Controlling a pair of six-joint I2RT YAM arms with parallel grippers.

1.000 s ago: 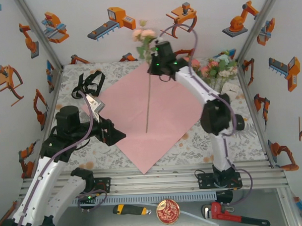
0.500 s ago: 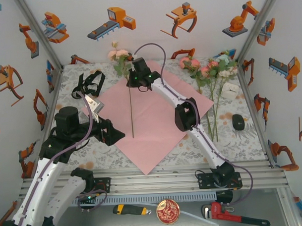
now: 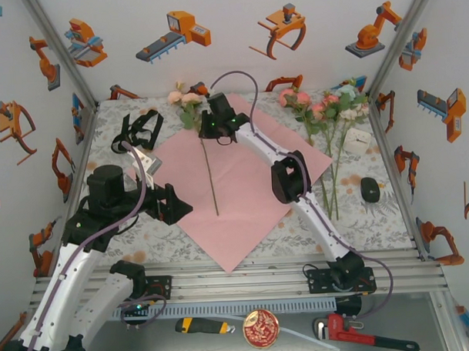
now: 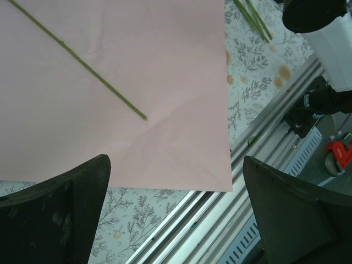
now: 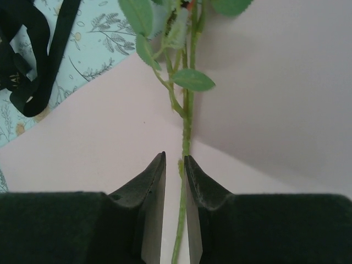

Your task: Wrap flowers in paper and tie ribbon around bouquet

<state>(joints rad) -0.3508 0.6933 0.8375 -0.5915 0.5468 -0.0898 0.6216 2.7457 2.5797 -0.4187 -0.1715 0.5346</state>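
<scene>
Right gripper (image 5: 175,165): fingers narrowly apart, astride the green stem of one flower (image 5: 187,118), not clamped on it. Stem straight through the gap; leaves and bloom ahead of the fingertips, cut end behind, lying on the pale pink paper (image 5: 275,82). Black ribbon (image 5: 33,60) ahead and to the left, on the counter (image 5: 104,38). Left gripper (image 4: 176,220): fully apart, empty, above the paper's near edge, stem tip ahead. Remaining flowers (image 3: 329,114) well apart from both grippers, beside the paper.

Flower (image 3: 212,184) on paper (image 3: 180,170), ribbon (image 3: 133,133) ahead-left.
</scene>
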